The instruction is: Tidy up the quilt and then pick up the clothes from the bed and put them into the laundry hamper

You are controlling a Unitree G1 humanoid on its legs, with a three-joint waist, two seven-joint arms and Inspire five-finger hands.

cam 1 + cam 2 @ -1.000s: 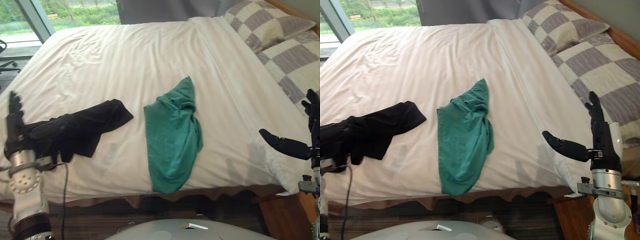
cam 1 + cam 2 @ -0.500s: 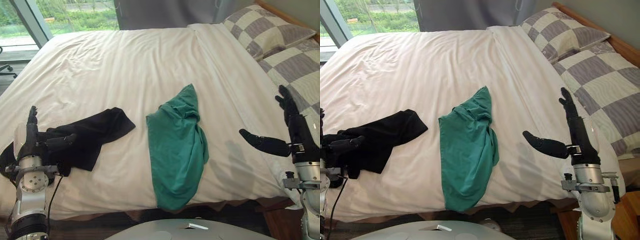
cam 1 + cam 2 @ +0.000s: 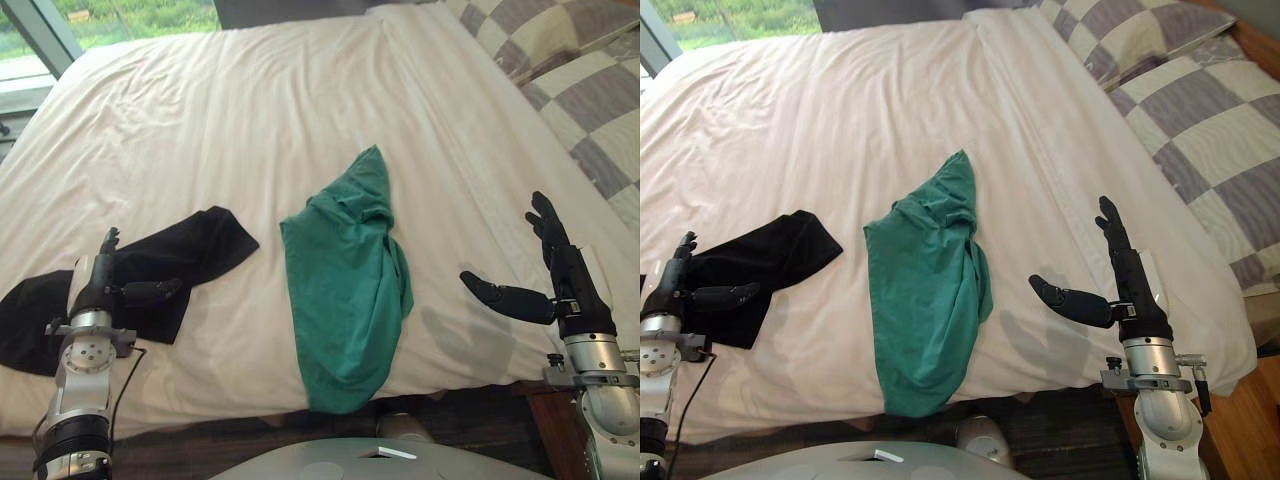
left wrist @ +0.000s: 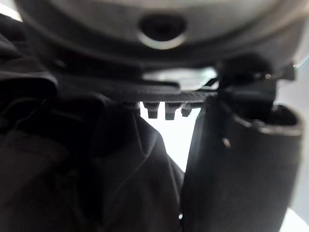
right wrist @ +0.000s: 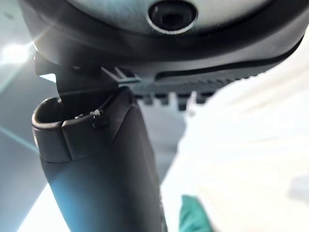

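A white quilt (image 3: 250, 120) lies spread flat over the bed. A crumpled green garment (image 3: 345, 290) rests in the middle near the front edge. A black garment (image 3: 195, 255) lies to its left, trailing toward the bed's left edge. My left hand (image 3: 95, 297) stands over the black garment's near part, fingers straight up and thumb out; the left wrist view shows black cloth (image 4: 72, 183) just past it. My right hand (image 3: 575, 295) hovers open above the quilt's near right corner, thumb pointing at the green garment (image 5: 193, 217), well apart from it.
Checkered grey and cream pillows (image 3: 1200, 120) lie at the head of the bed, far right. A window (image 3: 40, 30) shows at the far left. Dark carpet (image 3: 1040, 415) runs along the bed's front edge, and a wooden nightstand stands at the right.
The camera has shifted, showing the bed more from above. My right hand has come in from the right edge over the quilt's corner. The garments lie as before.
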